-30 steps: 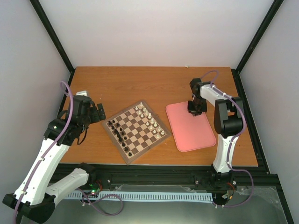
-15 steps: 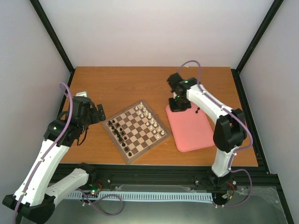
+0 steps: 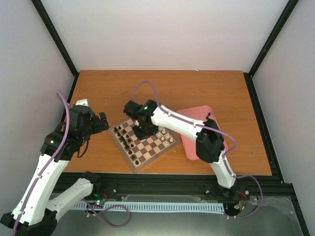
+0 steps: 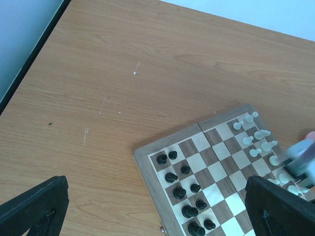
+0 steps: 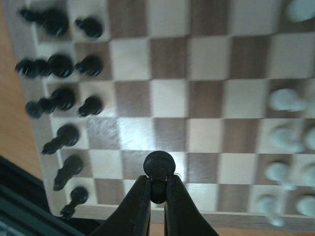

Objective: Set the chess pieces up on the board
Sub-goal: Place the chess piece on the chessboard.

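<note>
The wooden chessboard [image 3: 156,147] lies at the table's middle. Several black chess pieces [image 3: 125,140] stand in two rows along its left side, also in the left wrist view [image 4: 182,191] and the right wrist view [image 5: 61,64]. My right gripper [image 3: 142,129] hovers over the board's far-left part, shut on a black pawn [image 5: 158,169] by its top, above a square near the board's edge. My left gripper [image 3: 103,120] is open and empty over bare table, left of the board [image 4: 216,162].
White pieces [image 3: 165,132] stand in rows on the board's right side [image 5: 283,101]. A pink tray [image 3: 194,114] lies right of the board, partly under my right arm. The right gripper shows blurred in the left wrist view [image 4: 300,160].
My right arm has swung left from the pink tray to over the board's far-left part, carrying the black pawn. My left arm has shifted slightly.
</note>
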### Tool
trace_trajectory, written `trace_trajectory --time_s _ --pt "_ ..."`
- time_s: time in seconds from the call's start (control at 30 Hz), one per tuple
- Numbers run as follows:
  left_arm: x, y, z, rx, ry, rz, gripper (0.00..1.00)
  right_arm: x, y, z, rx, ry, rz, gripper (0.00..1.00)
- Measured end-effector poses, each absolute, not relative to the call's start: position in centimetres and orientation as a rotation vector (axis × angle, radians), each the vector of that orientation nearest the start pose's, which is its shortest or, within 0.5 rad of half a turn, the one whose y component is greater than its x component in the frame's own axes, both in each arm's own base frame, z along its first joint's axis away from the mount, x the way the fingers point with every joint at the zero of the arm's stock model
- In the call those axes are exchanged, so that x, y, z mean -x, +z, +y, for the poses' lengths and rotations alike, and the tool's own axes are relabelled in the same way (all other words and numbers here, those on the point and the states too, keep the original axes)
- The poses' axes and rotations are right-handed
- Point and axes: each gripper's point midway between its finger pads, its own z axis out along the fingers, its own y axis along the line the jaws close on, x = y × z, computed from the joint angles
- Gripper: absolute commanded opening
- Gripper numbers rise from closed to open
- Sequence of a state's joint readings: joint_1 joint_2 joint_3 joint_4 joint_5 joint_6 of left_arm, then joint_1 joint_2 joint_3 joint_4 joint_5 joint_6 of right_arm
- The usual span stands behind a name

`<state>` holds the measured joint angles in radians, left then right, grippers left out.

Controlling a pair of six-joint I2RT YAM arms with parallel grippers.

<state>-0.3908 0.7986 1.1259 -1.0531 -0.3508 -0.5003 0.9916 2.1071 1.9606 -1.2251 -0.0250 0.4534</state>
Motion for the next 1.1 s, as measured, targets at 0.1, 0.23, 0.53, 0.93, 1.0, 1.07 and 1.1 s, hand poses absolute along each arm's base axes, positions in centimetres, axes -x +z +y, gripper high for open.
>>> trace_trajectory --time_s 0.1,0.23,0.53,0.93,1.0,1.07,1.1 --pt "-22.8 28.6 -3.0 0.301 -0.079 2.218 1.0 -22.0 10.6 40.0 0.886 0.226 2.921 0.03" --pt "-22.6 28.9 -2.9 0.301 -0.085 2.209 1.0 -20.0 9.4 41.8 0.968 0.228 2.931 0.03" --pt "-22.1 29.1 -2.8 0.302 -0.096 2.197 1.0 -19.0 8.5 42.8 1.003 0.231 2.937 0.03" --pt "-22.0 29.1 -2.7 0.301 -0.096 2.197 1.0 -19.0 6.6 42.9 1.012 0.201 2.96 0.04" --pt "-22.0 29.2 -2.7 0.301 -0.096 2.196 1.0 -19.0 6.3 42.9 1.014 0.196 2.966 0.04" --pt "-22.0 29.2 -2.7 0.302 -0.096 2.196 1.0 -19.0 6.1 42.9 1.016 0.191 2.97 0.04" --pt "-21.9 29.2 -2.7 0.302 -0.096 2.196 1.0 -19.0 6.0 43.0 1.017 0.189 2.971 0.04"
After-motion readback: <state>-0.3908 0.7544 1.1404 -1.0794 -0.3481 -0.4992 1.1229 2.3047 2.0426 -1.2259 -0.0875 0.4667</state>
